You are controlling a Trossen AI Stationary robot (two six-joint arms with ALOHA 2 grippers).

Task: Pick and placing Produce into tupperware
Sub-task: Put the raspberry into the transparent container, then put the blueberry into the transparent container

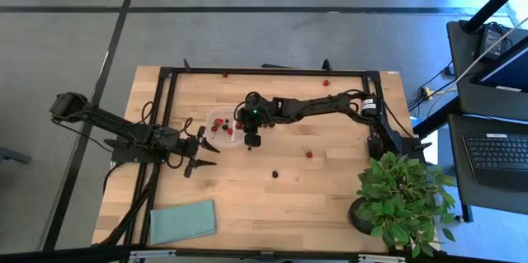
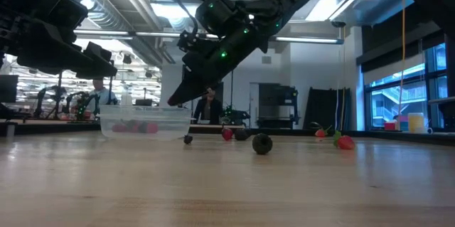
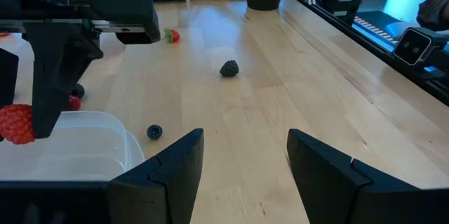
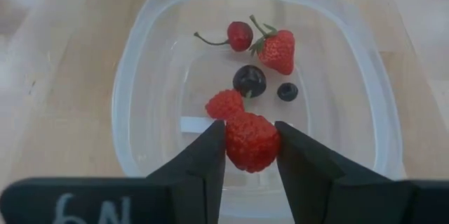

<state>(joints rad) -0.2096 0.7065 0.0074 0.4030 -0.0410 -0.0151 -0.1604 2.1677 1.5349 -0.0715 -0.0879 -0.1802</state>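
The clear tupperware (image 4: 140, 62) sits on the wooden table and holds a cherry, a strawberry (image 4: 277, 50), a raspberry and two dark berries. My right gripper (image 4: 251, 147) hovers over its right side, shut on a red raspberry (image 4: 251, 140); the high view shows it at the container (image 1: 221, 124). My left gripper (image 3: 245, 161) is open and waits just left of the container (image 1: 206, 152). Loose produce lies on the table: a blueberry (image 3: 154, 132), a blackberry (image 3: 229, 68) and a strawberry (image 3: 172, 36). My right gripper pinches the raspberry by its two sides (image 4: 231, 143) between the fingertips. The fingers slant down from the table's right side. The berry is lifted clear, above the inside of the container.
More berries lie near the far edge (image 1: 224, 74) (image 1: 326, 82) and right of centre (image 1: 309, 154) (image 1: 275, 174). A teal cloth (image 1: 183, 222) lies at the near left, a potted plant (image 1: 404, 193) at the near right corner. A dark frame (image 1: 264, 70) borders the table.
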